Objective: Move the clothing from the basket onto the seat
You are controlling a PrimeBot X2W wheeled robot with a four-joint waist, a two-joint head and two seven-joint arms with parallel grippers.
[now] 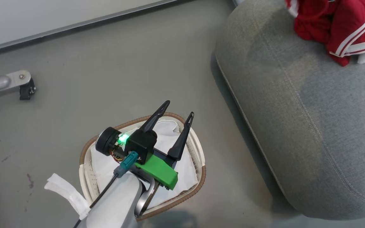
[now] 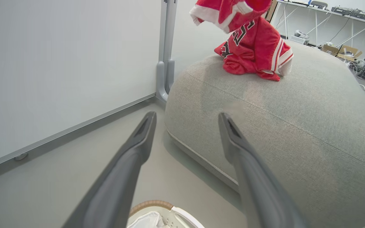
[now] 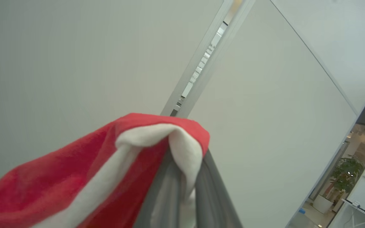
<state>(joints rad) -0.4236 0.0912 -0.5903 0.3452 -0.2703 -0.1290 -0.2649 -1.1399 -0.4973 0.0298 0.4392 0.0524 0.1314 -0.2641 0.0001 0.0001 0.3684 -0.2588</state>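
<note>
Red and white clothing (image 1: 337, 25) lies bunched on the far end of the grey seat (image 1: 312, 126); in the left wrist view the clothing (image 2: 252, 47) rests on the seat (image 2: 280, 120) with its top part lifted upward. My right gripper (image 3: 185, 190) is shut on a red and white fold of the clothing (image 3: 122, 164). My left gripper (image 1: 177, 109) hovers open and empty over the basket (image 1: 198, 186), whose inside shows a white liner sheet (image 1: 169, 133). In the left wrist view the left gripper (image 2: 185, 120) points toward the seat, with the basket (image 2: 150, 204) rim below.
A grey floor (image 1: 106, 79) surrounds the basket, with a white wall panel (image 1: 43, 19) behind. A metal leg with a castor (image 1: 24, 85) stands at the left. A white cloth strip (image 1: 65, 190) hangs off the basket's left side. Shelves with clutter (image 2: 360, 41) stand beyond the seat.
</note>
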